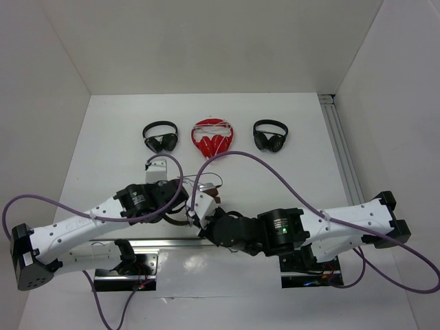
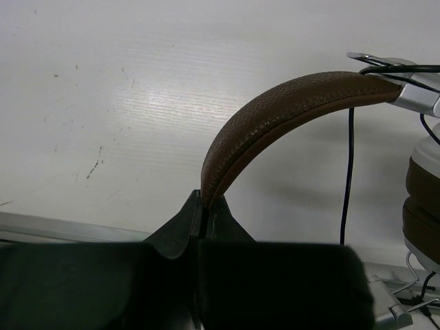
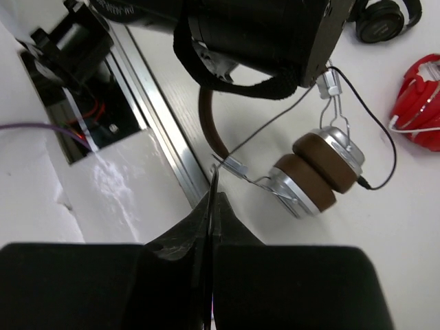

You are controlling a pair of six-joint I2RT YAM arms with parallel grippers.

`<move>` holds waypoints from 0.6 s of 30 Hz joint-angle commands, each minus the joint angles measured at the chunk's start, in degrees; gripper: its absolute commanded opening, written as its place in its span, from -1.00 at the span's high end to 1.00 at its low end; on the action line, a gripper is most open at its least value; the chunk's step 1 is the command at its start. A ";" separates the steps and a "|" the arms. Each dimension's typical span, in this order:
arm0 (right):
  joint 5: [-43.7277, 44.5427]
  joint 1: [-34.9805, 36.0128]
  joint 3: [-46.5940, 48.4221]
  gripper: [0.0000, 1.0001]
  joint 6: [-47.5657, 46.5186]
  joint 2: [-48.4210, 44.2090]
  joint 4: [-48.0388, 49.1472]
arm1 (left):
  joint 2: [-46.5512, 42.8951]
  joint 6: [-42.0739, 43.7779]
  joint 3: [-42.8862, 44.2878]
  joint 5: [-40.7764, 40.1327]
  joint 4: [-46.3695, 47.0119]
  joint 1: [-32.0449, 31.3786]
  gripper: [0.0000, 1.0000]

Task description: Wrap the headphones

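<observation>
The headphones [image 3: 313, 172] have brown ear pads, silver cups and a dark brown headband [image 2: 289, 110]. They are held up over the table, between the two arms. My left gripper [image 2: 203, 198] is shut on the headband's lower end; the silver yoke [image 2: 412, 96] and ear pads [image 2: 423, 199] show at the right edge of the left wrist view. My right gripper [image 3: 214, 196] is shut on the thin dark cable [image 3: 275, 120], which runs up past the headband and loops to its plug [image 3: 364, 184]. In the top view both grippers [image 1: 180, 210] [image 1: 201, 221] sit close together and hide most of the headphones.
At the back of the table lie two small black pairs [image 1: 160, 137] [image 1: 270, 135] and a red pair with a white cord [image 1: 212, 137]. An aluminium rail [image 3: 165, 144] runs along the near edge by the arm bases. Another rail [image 1: 342, 151] lines the right side. Purple cables loop over the arms.
</observation>
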 commanded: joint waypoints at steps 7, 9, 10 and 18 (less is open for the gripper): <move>0.25 -1.74 4.56 1.00 -4.13 -1.06 -12.05 | -2.03 1.62 -0.70 0.75 4.15 -0.44 1.00; 6.97 -1.75 3.95 1.00 -3.52 -1.59 -11.44 | -2.03 2.41 -0.70 1.45 4.68 -0.44 1.00; 9.37 -2.45 3.42 1.00 -3.52 -1.59 -9.87 | -2.03 3.19 -0.70 2.15 5.55 -0.44 1.00; 16.61 -9.13 1.22 0.96 -8.52 -3.96 0.95 | -2.03 9.17 -1.84 6.28 10.40 -1.50 1.00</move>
